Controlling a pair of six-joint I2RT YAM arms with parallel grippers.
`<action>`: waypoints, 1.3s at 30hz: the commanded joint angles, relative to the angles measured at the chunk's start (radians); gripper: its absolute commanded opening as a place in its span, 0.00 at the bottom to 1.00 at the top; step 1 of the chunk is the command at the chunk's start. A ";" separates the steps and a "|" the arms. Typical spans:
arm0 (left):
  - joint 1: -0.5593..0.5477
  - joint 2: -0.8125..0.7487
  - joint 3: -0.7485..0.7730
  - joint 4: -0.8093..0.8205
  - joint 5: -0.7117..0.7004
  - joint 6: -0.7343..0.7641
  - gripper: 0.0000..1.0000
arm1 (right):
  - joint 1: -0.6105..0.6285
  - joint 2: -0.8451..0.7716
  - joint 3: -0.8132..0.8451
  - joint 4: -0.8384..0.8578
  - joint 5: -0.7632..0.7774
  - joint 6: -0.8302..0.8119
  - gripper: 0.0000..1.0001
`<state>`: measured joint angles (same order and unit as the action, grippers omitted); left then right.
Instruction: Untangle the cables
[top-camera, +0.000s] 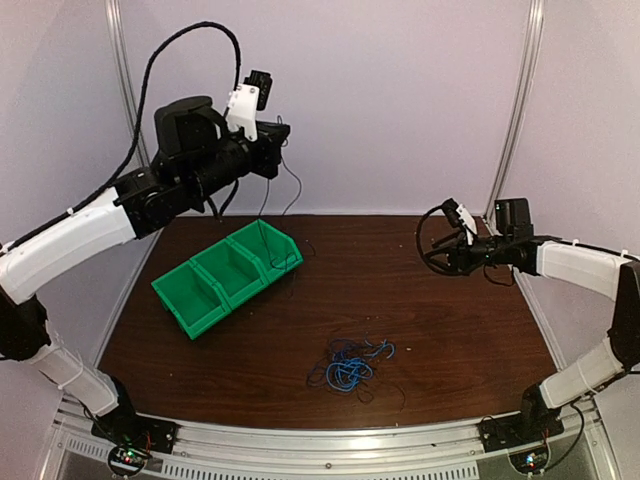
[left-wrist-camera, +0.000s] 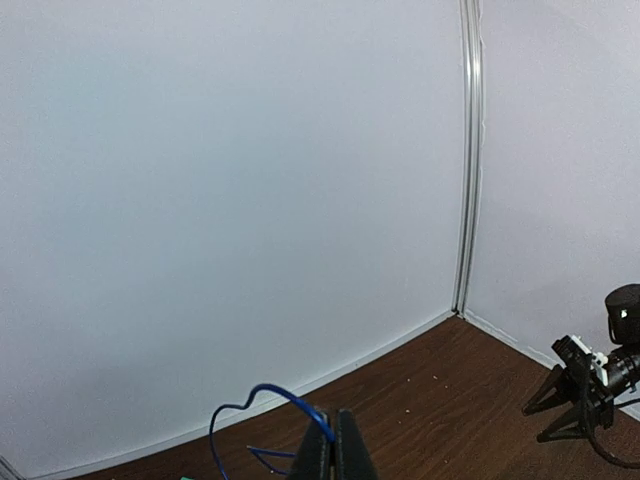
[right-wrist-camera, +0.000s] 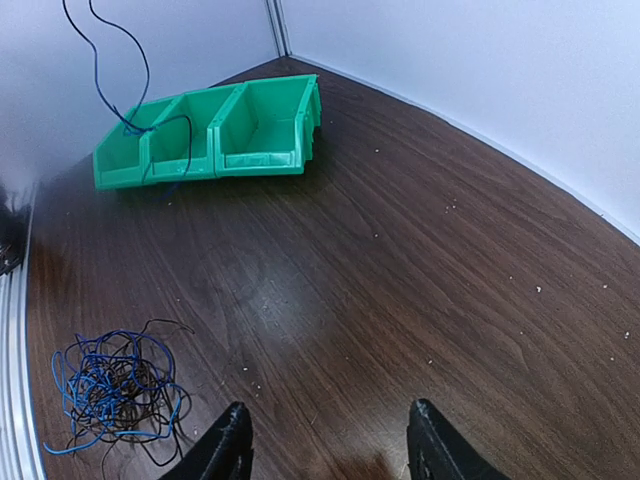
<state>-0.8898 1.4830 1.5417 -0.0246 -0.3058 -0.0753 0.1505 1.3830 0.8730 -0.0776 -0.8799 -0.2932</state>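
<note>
A tangle of thin blue and black cables (top-camera: 350, 365) lies on the dark wood table near the front middle; it also shows in the right wrist view (right-wrist-camera: 110, 385). My left gripper (top-camera: 283, 140) is raised high above the green bins (top-camera: 203, 308). It is shut on one blue cable (left-wrist-camera: 270, 392) in the left wrist view (left-wrist-camera: 336, 445). That cable (right-wrist-camera: 100, 70) hangs down into the bins (right-wrist-camera: 255, 160). Part of it (right-wrist-camera: 185, 140) drapes over a bin edge. My right gripper (top-camera: 435, 248) is open and empty above the table's right side (right-wrist-camera: 330, 445), far from the tangle.
The row of three joined green bins sits slanted at the back left of the table. White walls close the back and sides, with a metal corner post (left-wrist-camera: 468, 150). The right arm (left-wrist-camera: 590, 385) shows in the left wrist view.
</note>
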 joint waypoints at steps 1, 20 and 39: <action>0.006 -0.087 0.026 -0.053 -0.089 0.033 0.00 | -0.005 0.012 0.002 0.029 -0.017 -0.035 0.53; 0.080 -0.336 -0.163 -0.237 -0.246 0.037 0.00 | -0.005 0.022 -0.005 0.021 0.002 -0.062 0.53; 0.387 -0.449 -0.409 -0.238 -0.121 0.020 0.00 | -0.005 0.005 -0.014 0.013 0.001 -0.066 0.53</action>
<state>-0.5545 1.0897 1.1305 -0.2695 -0.4225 -0.0956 0.1505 1.3975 0.8722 -0.0769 -0.8814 -0.3454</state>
